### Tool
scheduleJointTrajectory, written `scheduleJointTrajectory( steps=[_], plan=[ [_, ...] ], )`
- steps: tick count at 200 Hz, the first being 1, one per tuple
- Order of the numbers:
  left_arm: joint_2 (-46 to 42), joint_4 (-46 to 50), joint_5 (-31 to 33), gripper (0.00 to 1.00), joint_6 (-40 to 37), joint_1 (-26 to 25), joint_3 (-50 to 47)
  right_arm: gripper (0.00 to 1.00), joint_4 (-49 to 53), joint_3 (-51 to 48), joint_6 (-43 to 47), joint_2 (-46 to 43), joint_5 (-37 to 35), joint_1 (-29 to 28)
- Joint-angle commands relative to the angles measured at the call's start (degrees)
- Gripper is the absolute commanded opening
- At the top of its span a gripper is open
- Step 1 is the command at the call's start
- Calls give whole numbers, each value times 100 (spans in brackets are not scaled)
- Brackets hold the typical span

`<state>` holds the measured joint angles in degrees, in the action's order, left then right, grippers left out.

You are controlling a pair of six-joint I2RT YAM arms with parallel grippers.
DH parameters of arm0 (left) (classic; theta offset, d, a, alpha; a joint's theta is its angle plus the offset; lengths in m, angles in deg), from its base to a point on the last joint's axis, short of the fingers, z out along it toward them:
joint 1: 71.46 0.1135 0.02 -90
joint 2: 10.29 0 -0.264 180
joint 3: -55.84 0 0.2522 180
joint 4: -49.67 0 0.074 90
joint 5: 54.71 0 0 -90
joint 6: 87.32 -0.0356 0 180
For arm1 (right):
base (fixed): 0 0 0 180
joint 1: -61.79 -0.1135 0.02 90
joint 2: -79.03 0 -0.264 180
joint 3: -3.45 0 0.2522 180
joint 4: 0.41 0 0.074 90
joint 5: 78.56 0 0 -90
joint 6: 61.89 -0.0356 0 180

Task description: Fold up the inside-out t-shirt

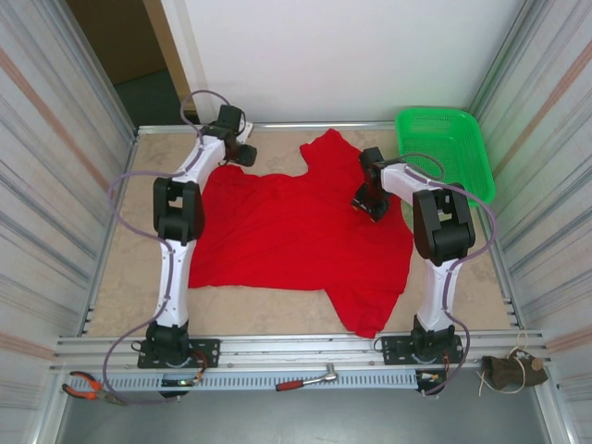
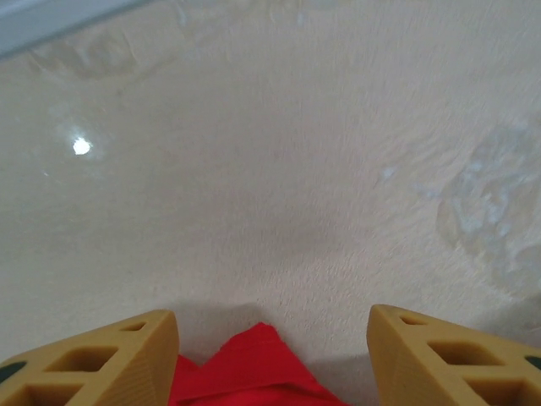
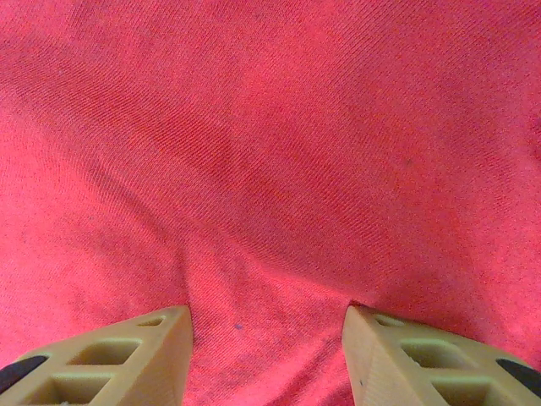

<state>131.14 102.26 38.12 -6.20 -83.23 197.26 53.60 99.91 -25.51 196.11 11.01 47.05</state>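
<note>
The inside-out t-shirt [image 1: 296, 231] lies spread out flat on the beige table, bright red, with one sleeve pointing to the far middle and another part hanging toward the near right. My left gripper [image 1: 237, 148] hovers at the shirt's far left corner. In the left wrist view, the left gripper [image 2: 272, 326] is open and a red cloth corner [image 2: 254, 368] lies loose on the table between its tan fingers [image 2: 127, 355]. My right gripper [image 1: 370, 200] rests on the shirt's right side. In the right wrist view, the right gripper [image 3: 266, 323] is open and pressed onto the flat red cloth [image 3: 279, 152].
A green mesh basket [image 1: 446, 148] stands at the far right corner, beside the right arm. Corrugated walls close in both sides. On the near rail lie pliers [image 1: 85, 387], a red-handled tool [image 1: 310, 378] and a brown bundle [image 1: 509, 370].
</note>
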Motion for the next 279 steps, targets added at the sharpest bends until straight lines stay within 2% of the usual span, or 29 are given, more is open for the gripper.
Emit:
scheduleJointTrajectory(
  steps=[1,37,50,56,75,77,102,138,154,178,193,205,228,279],
  plan=[
    [300,467,451,61,-261,192,392,50,448,-262,-157,234,-326,77],
    [702,891,666,61,-162,228,926,50,463,-245,-148,215,-369,77],
    [770,963,632,56,-149,250,1001,50,466,-245,-157,209,-386,77],
    [789,989,595,48,-140,262,1015,50,474,-246,-157,204,-392,77],
    [768,1071,283,2,-28,347,1025,50,482,-251,-166,205,-414,86],
    [754,1080,252,0,-6,361,1025,50,481,-249,-166,209,-421,86],
    [268,822,-264,0,507,562,646,50,504,-253,-166,211,-463,99],
    [-870,-361,-1116,0,1667,998,-449,50,513,-280,-192,217,-493,134],
    [-1011,-501,-1421,0,1790,1051,-546,50,518,-276,-200,211,-494,138],
    [-919,-240,-1288,39,1238,789,-428,50,506,-273,-221,227,-485,138],
    [-733,-27,-1146,52,908,580,-302,50,502,-269,-218,224,-485,143],
    [-583,77,-1026,56,720,432,-223,50,510,-271,-218,223,-485,142],
    [-318,202,-796,59,490,251,-107,49,526,-289,-227,219,-498,147],
    [-37,417,-423,64,344,259,-137,49,518,-281,-238,210,-502,165]
  ],
)
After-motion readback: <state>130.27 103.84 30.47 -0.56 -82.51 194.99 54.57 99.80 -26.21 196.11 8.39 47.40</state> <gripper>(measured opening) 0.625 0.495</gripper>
